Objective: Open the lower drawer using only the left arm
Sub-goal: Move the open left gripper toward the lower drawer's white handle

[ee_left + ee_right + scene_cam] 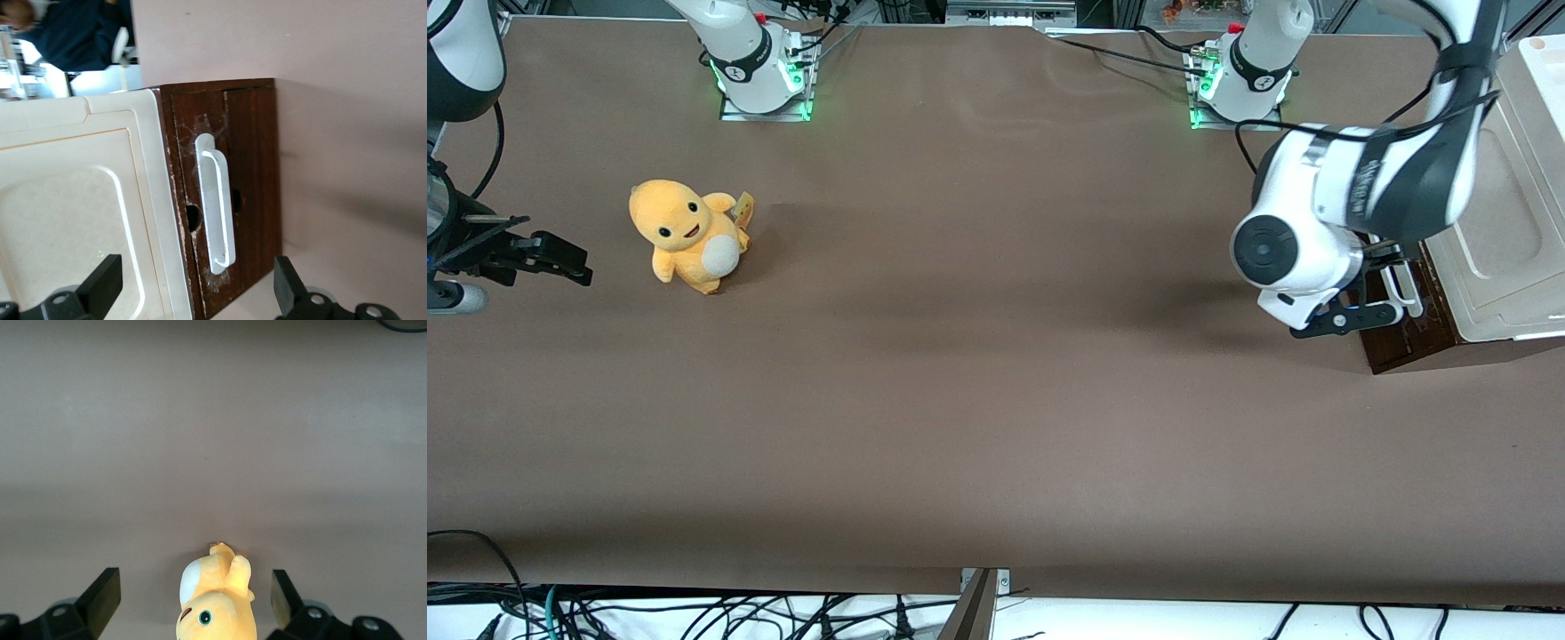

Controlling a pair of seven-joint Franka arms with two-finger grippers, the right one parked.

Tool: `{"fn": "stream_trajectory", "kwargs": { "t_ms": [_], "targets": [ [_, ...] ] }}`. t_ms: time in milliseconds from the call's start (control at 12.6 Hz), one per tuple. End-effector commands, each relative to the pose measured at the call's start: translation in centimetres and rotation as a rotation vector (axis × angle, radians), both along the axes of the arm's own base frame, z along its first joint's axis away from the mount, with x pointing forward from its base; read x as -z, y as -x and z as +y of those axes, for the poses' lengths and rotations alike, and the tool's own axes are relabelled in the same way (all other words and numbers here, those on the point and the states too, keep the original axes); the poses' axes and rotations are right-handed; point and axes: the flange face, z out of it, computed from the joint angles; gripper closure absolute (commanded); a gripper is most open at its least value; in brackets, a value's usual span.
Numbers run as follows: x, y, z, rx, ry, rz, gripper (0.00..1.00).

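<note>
I held my end effector (pixel 193 293) spread apart in front of the lower drawer (pixel 250 193), fingers still short of its white handle (pixel 217 203), not yet lined up to close on the bar. The drawer sat shut beneath the cream cabinet (pixel 1507 258) at my end of the bench (pixel 996 400).

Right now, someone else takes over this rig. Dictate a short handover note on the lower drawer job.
Gripper: open, empty, on the left arm, in front of the lower drawer, fingers still short of its white handle.
Drawer: shut, at the working arm's end of the table.
Under way: approach and lining up.
Left: finish the approach, line up, close on the handle, pull out.
Yellow plush toy lies toward the parked arm's end.
</note>
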Motion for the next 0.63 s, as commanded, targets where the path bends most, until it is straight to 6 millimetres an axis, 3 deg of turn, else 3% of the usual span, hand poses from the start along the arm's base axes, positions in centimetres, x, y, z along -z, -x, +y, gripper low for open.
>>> {"fn": "stream_trajectory", "kwargs": {
  "t_ms": [0, 555],
  "targets": [
    [2.8, 1.6, -0.1, 0.006, -0.106, -0.010, 0.00],
    [9.3, 3.7, 0.6, -0.060, -0.260, -0.046, 0.00]
  ]
}}
